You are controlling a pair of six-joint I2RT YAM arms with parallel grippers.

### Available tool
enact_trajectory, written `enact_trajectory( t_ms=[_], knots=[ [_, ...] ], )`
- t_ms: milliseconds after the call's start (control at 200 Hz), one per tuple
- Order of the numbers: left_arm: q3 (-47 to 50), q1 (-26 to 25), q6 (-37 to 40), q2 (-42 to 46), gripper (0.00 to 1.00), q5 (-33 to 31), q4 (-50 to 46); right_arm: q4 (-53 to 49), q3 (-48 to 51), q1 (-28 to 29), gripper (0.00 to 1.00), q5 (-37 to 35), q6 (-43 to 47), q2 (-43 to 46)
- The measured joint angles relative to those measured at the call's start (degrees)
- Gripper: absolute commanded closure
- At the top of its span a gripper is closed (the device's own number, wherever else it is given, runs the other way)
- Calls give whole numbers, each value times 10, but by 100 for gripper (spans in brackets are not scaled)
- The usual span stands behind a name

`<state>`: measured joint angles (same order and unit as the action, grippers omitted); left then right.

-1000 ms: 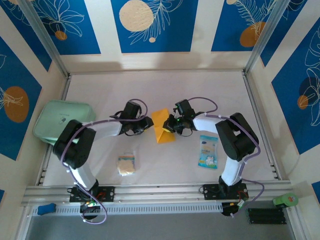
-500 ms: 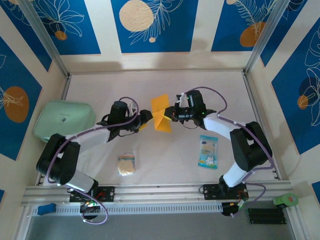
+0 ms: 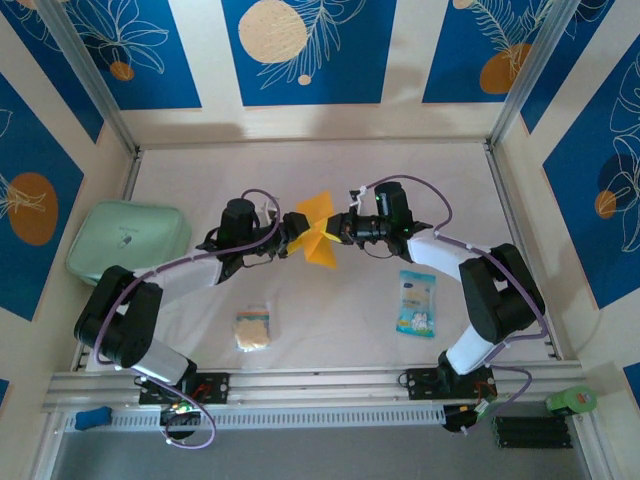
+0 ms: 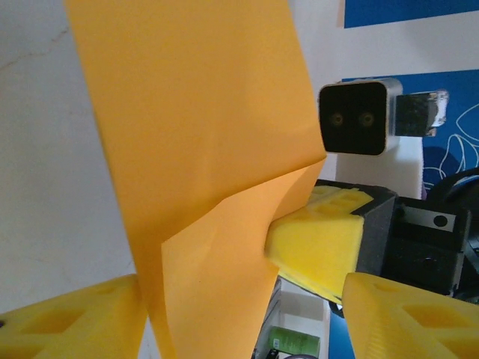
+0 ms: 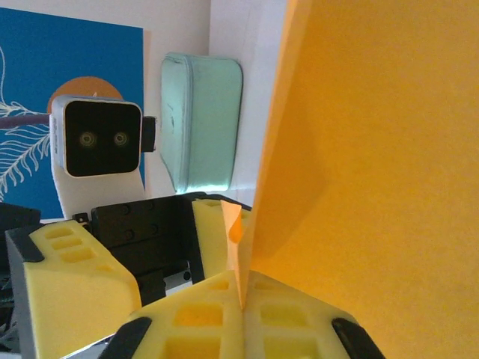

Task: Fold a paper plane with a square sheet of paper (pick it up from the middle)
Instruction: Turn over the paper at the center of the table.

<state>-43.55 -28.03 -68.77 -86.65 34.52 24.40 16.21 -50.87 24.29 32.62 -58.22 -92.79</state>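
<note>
The square sheet of paper (image 3: 318,232), orange-yellow and partly folded, hangs above the table's middle between both arms. My right gripper (image 3: 340,231) is shut on its right edge; in the right wrist view the pads (image 5: 217,329) pinch the folded edge of the paper (image 5: 374,149) at the gripper (image 5: 243,307). My left gripper (image 3: 291,238) is open at the paper's left side. In the left wrist view its fingers (image 4: 75,318) stand wide apart at the gripper (image 4: 239,321), with the paper (image 4: 202,149) hanging between them, touching neither that I can see.
A mint-green case (image 3: 127,240) lies at the table's left edge. A blue-white packet (image 3: 417,302) lies right of centre, and a small beige spongy square (image 3: 253,328) left of centre near the front. A green object (image 3: 570,401) sits off the table, front right.
The right gripper lifted the paper off the table and carried it back. The left gripper opened, swung left with its arm, then came in again to straddle the paper's left edge.
</note>
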Motion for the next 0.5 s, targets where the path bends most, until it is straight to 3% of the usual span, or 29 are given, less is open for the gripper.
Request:
enact_trajectory(
  t_ms=[500],
  knots=[
    [0, 0, -12, -1, 69, -1, 5, 24, 12, -9, 96, 11, -17, 0]
  ],
)
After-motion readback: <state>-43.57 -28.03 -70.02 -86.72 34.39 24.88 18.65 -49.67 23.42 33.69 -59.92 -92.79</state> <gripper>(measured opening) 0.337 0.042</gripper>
